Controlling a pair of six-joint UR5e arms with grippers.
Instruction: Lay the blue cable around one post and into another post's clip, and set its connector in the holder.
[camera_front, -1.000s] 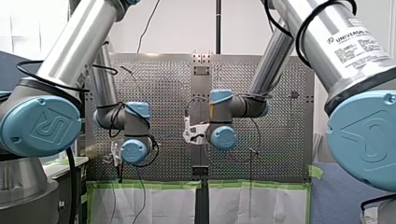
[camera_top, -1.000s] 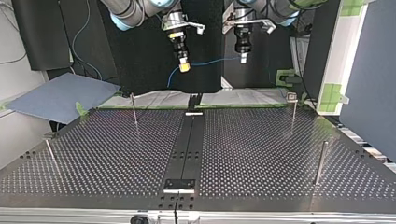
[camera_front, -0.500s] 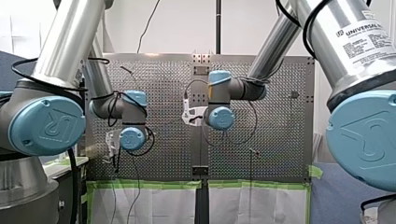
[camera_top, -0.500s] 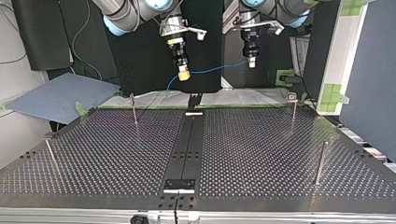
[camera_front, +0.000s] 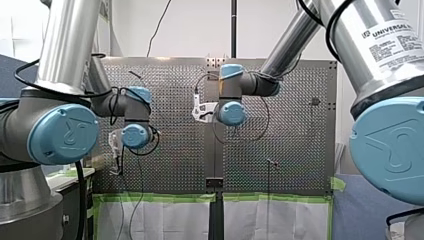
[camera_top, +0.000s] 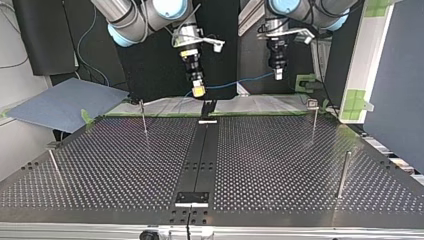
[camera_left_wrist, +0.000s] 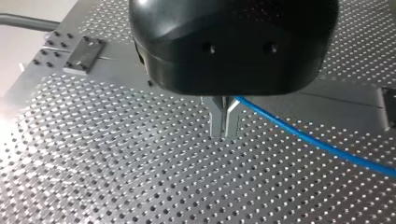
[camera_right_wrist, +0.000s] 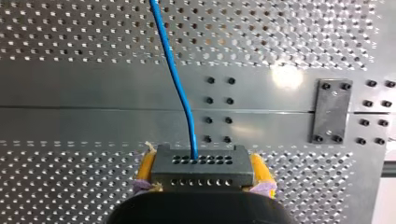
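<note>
R gripper (camera_top: 198, 90): yellow pads (camera_right_wrist: 145, 168) clenched on grey connector (camera_right_wrist: 201, 163), up over centre strip (camera_top: 202, 150). L gripper (camera_left_wrist: 224, 123): metal fingers (camera_left_wrist: 216, 119) pinched tight on blue cable (camera_left_wrist: 317, 145), just off strip's side. Cable strung in air betw. both, clear of perforated table (camera_top: 115, 165). Thin posts (camera_top: 143, 116) either side of strip. Dark backdrop (camera_top: 155, 75) beyond.

Blue cable (camera_top: 240, 82) hangs aloft (connector (camera_right_wrist: 201, 168) grey, perforated).
</note>
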